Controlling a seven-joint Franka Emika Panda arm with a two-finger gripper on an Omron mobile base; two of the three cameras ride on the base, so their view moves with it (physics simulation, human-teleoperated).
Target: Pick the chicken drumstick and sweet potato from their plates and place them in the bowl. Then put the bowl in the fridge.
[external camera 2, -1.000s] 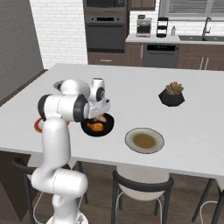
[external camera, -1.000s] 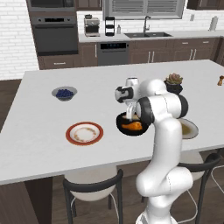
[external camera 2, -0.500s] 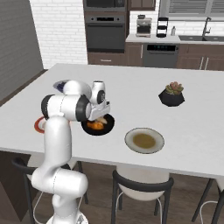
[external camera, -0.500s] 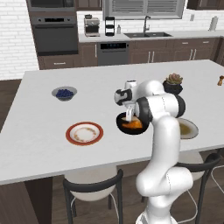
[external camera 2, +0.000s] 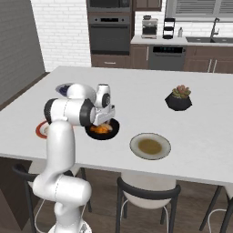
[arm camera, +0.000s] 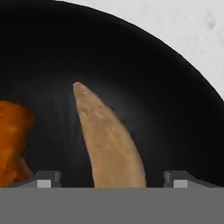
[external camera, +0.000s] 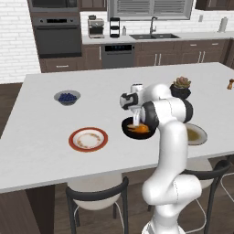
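We saw the hand (arm camera: pixel 112 181) low over the black bowl (external camera: pixel 136 130), pointing down into it, fingers (arm camera: pixel 43 178) spread wide w/ nothing gripped. The sweet potato (arm camera: pixel 109 140) lay loose on the bowl floor between the fingers, touching neither as far as we could tell. The drumstick (arm camera: pixel 13 140) sat just beside it in the same bowl.

Bowl stood on the table (external camera: pixel 41 137) toward its near edge, roughly mid-length. The red-rimmed plate (external camera: pixel 88 139) lay bare to the bowl's left, near the same edge; the grey plate w/ brown centre (external camera 2: pixel 150 146) was to its right, also bare. Blueberry bowl (external camera: pixel 67 97) sat further back on the left, potted plant (external camera 2: pixel 178 97) further back on the right.
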